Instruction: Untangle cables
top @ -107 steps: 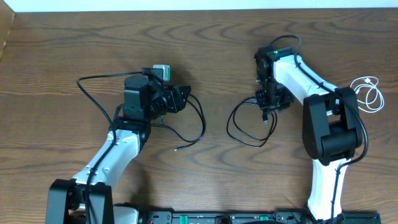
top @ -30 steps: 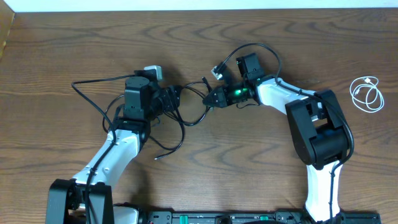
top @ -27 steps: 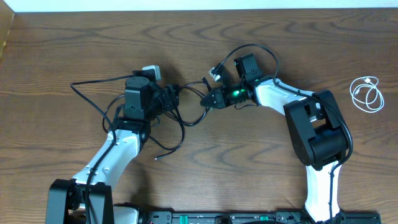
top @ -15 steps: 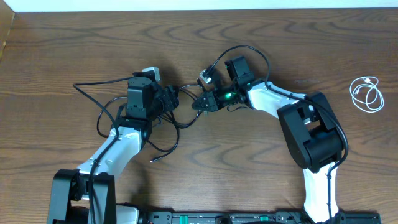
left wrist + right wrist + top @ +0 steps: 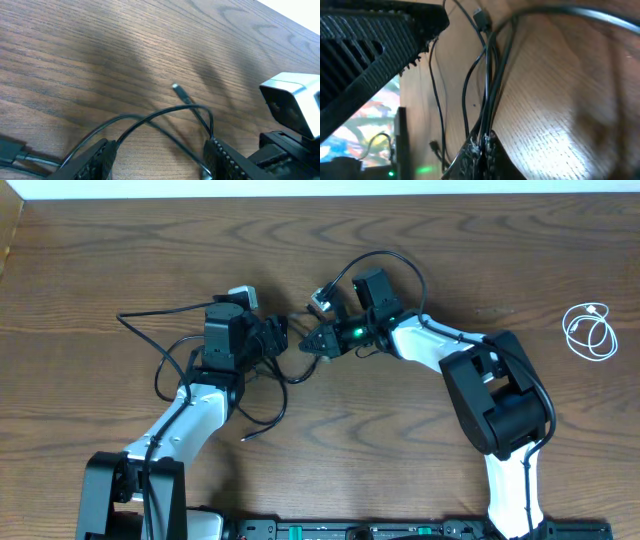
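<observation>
Two black cables (image 5: pixel 296 378) lie tangled on the wooden table between my arms. My left gripper (image 5: pixel 280 338) is open, and in the left wrist view the black cables (image 5: pixel 150 117) arch across the gap between its fingers (image 5: pixel 100 156), with a small plug end (image 5: pixel 177 89) lying just beyond. My right gripper (image 5: pixel 308 346) sits close to the left one, tip to tip. In the right wrist view it (image 5: pixel 481 142) is shut on a bundle of black cable strands (image 5: pixel 487 75). The white cable (image 5: pixel 585 330) lies coiled at the far right, apart from both grippers.
One loose black cable end (image 5: pixel 247 436) trails toward the table's front, and another strand (image 5: pixel 160 309) runs out to the left. The right arm's own thick wire (image 5: pixel 390 255) loops above its wrist. The table's back edge (image 5: pixel 320 194) is near.
My right gripper has moved left, right up to the left gripper, and closed on the black cables. The left arm shifted slightly and its jaws stayed apart.
</observation>
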### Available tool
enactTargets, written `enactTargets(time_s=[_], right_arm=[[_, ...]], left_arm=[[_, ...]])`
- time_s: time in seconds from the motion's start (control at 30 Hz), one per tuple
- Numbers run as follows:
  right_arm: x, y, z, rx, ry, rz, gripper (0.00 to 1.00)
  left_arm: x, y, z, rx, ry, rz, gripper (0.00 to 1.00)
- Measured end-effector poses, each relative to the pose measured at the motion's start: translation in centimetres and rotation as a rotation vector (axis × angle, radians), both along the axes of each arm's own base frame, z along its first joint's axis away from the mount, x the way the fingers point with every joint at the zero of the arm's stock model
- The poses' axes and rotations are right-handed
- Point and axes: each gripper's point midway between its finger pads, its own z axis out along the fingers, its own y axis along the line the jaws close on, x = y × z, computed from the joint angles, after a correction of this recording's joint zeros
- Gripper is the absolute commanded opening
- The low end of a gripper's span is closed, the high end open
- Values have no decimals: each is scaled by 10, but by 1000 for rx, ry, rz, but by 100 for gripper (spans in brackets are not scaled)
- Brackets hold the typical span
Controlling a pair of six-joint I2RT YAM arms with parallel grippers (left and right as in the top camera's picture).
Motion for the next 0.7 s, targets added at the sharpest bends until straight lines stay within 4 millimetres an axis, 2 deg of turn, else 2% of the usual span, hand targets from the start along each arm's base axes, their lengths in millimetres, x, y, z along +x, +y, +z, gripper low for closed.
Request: enactTargets(time_s=[0.13,0.23,0.3,0.47,0.53,0.63,0.7], right_arm=[[1,-2,2,1,5,-8,1],[4,-4,20,15,-32,-12,1],[6,-6,49,41,-101,-12,1],[-1,-11,157,154,-341,-6,1],[-7,-14,189,189,-410,-2,1],[-15,-18,217,221,-472,5,1],[-16,-19,220,225,-481,7,1]], left_arm=[[1,1,2,-1,-8,3,62],[2,8,1,-1,-4,19,62],[3,15,0,0,1,39,62],[4,31,-1,-8,13,88,62],[4,31,0,-17,16,94,62],[3,29,1,-30,16,87,63],[3,25,2,-50,17,72,62]])
